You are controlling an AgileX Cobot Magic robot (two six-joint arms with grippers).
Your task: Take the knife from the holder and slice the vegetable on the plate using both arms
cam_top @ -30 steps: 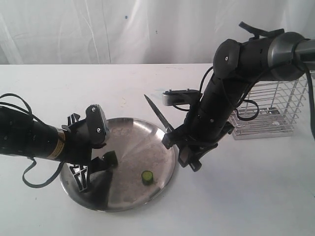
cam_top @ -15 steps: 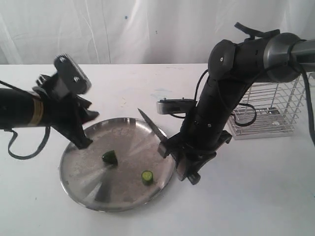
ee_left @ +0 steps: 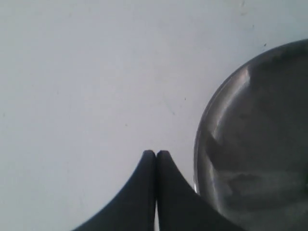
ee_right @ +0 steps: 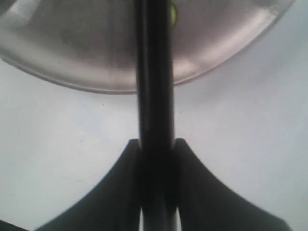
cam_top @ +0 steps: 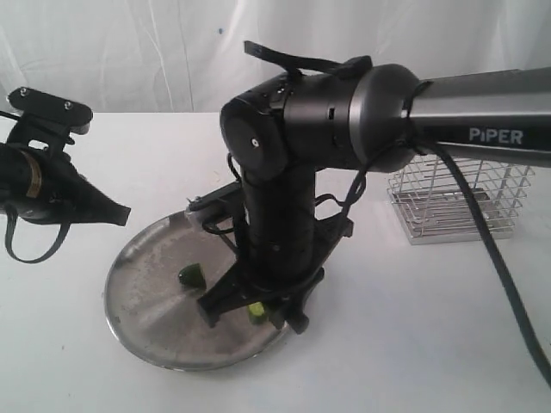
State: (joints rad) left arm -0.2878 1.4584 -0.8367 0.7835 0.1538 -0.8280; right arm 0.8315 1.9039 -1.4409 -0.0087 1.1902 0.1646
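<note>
My right gripper (ee_right: 156, 142) is shut on the black knife (ee_right: 155, 72), which reaches out over the steel plate (ee_right: 86, 48) toward a sliver of green vegetable (ee_right: 172, 12). In the exterior view the bulky right arm covers the plate's middle; its gripper (cam_top: 252, 314) is low over the plate (cam_top: 146, 258), above a cut disc (cam_top: 256, 313) that barely shows. The knife itself is hidden there. A dark green vegetable chunk (cam_top: 191, 276) lies free on the plate. My left gripper (cam_top: 125, 211) is shut and empty, off the plate's left edge (ee_left: 156, 153).
The wire holder (cam_top: 456, 202) stands on the white table at the right, behind the right arm's grey PiPER link (cam_top: 482, 107). A black cable (cam_top: 508, 284) trails down from that arm. A white curtain hangs behind the table.
The left arm shut its gripper and drew back left, off the plate. The right arm swung the knife in over the plate and now covers its middle.
</note>
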